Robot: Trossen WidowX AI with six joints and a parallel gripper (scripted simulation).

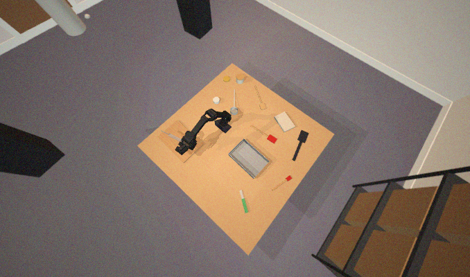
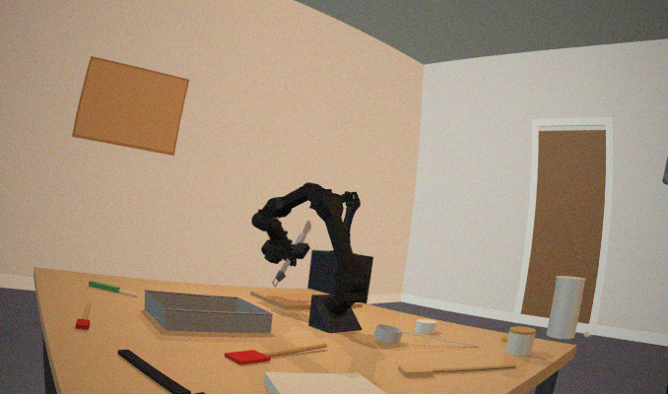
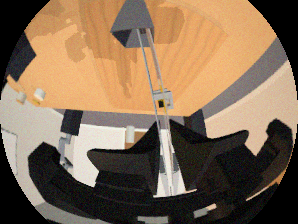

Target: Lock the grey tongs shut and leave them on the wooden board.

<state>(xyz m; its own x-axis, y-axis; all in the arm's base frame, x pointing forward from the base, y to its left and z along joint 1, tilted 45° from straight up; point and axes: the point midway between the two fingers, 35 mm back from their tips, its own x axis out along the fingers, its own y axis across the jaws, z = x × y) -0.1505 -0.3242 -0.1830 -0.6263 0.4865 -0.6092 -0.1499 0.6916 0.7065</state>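
The grey tongs (image 1: 170, 134) (image 2: 304, 231) (image 3: 154, 57) are held in the air above the wooden board (image 1: 184, 158) (image 2: 270, 296) (image 3: 200, 40). They are steeply tilted in the exterior view, with the dark end that carries a small loop pointing down and the pale end up. My gripper (image 1: 185, 142) (image 2: 296, 252) (image 3: 163, 123) is shut on them around the middle. Their two arms run close together in the wrist view. I cannot tell whether the lock has caught. The roasting tin (image 1: 249, 157) (image 2: 221, 322) stands empty on the table, away from them.
A green-handled tool (image 1: 245, 205) (image 2: 103, 287) and a red-headed spatula (image 1: 272, 138) (image 2: 247, 357) lie on the table (image 1: 211, 187). A small pan (image 1: 233, 111) (image 2: 388, 335) stands near the arm's base. A white block (image 1: 285, 122) and a black spatula (image 1: 303, 136) lie beyond the tin.
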